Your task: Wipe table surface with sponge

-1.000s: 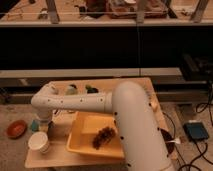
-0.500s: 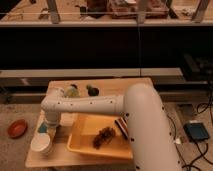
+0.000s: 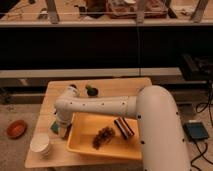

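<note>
The tan table surface (image 3: pixel 120 88) fills the middle of the camera view. My white arm reaches across it from the lower right to the left side. Its gripper (image 3: pixel 61 129) points down at the tabletop, just left of the yellow tray. It is shut on the teal sponge (image 3: pixel 53 127), which presses on the wood. Only the sponge's left part shows beside the gripper.
A yellow tray (image 3: pixel 95 151) holding a brown clump (image 3: pixel 103 136) and a dark roll (image 3: pixel 123 126) lies right of the gripper. A white paper cup (image 3: pixel 41 145) stands at the front left corner. A small green item (image 3: pixel 91 91) sits at the back. A red bowl (image 3: pixel 16 129) is on the floor.
The gripper has slid to the right along the table's left side with the sponge, ending against the tray's left edge. The arm's elbow swung right too.
</note>
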Action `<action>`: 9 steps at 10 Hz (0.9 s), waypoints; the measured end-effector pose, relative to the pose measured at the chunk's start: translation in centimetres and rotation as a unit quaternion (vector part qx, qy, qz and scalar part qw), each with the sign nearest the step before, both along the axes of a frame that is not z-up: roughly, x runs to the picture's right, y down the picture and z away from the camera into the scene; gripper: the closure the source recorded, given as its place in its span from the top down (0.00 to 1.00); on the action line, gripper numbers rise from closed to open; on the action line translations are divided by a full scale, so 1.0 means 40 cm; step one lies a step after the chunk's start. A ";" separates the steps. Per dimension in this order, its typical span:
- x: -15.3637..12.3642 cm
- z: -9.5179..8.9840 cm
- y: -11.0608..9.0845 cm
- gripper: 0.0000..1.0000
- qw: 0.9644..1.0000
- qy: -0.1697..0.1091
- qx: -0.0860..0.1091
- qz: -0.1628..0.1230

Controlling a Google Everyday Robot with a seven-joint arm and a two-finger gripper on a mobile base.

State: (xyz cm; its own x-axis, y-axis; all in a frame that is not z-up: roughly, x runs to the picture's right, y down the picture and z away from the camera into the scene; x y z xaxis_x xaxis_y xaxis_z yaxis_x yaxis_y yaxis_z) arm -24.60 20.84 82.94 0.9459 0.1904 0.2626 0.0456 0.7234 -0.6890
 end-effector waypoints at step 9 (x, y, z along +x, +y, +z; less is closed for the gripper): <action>-0.169 0.048 -0.143 0.23 0.999 -0.024 0.041 -0.007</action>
State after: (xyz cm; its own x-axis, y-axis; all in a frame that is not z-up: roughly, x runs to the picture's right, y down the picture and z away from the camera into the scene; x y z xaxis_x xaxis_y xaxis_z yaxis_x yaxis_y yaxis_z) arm -31.35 15.12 84.85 0.9344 0.1527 0.3218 0.0882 0.7763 -0.6242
